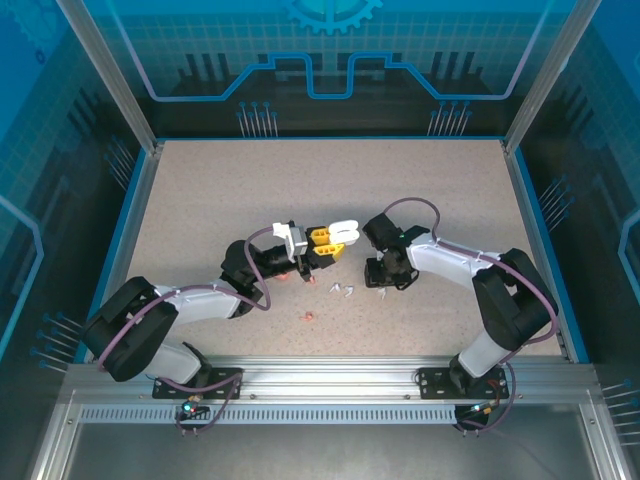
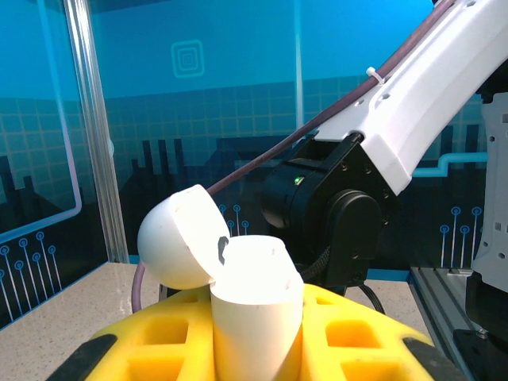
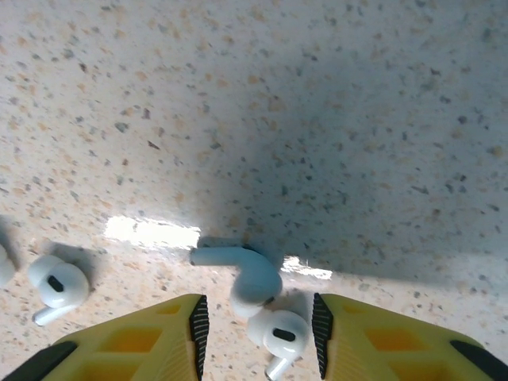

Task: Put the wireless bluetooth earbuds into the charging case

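Two jaws on my right gripper (image 3: pixel 258 329) stand parted, gripping nothing, straddling a pair of white earbuds (image 3: pixel 255 279) on the table (image 3: pixel 317 119), while my left gripper (image 2: pixel 254 345) clamps the charging case (image 2: pixel 255 298) aloft, lid (image 2: pixel 178 238) open, ready to receive them.

White earbuds (image 3: pixel 255 282), white case (image 2: pixel 254 302) — speckled beige table (image 3: pixel 317 119)
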Robot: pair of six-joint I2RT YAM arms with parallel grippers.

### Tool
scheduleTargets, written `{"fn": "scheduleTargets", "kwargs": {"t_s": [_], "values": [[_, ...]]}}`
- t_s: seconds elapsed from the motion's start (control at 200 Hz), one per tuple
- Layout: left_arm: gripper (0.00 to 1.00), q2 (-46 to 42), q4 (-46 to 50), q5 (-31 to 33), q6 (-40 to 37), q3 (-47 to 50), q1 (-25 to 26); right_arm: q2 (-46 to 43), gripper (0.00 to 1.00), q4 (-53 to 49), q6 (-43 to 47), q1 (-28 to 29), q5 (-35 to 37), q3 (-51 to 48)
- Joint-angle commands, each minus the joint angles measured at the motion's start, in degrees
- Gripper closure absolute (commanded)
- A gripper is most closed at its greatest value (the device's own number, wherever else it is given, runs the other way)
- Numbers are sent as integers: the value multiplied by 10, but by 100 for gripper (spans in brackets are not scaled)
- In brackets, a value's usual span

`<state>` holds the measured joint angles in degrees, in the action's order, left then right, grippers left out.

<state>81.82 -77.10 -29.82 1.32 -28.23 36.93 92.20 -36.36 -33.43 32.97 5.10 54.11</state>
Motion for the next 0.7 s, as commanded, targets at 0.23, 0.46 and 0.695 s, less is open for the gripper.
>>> {"fn": "scheduleTargets", "kwargs": {"t_s": [0.23, 0.46, 0.695], "values": [[100, 3, -31, -5, -8, 5, 4, 21, 59, -24, -13, 10, -5, 1], [100, 2, -31, -4, -9, 6, 4, 43, 60, -26, -12, 17, -6, 10], [100, 2, -31, -4, -11, 7, 4, 53, 63, -30, -10, 21, -3, 13]]}}
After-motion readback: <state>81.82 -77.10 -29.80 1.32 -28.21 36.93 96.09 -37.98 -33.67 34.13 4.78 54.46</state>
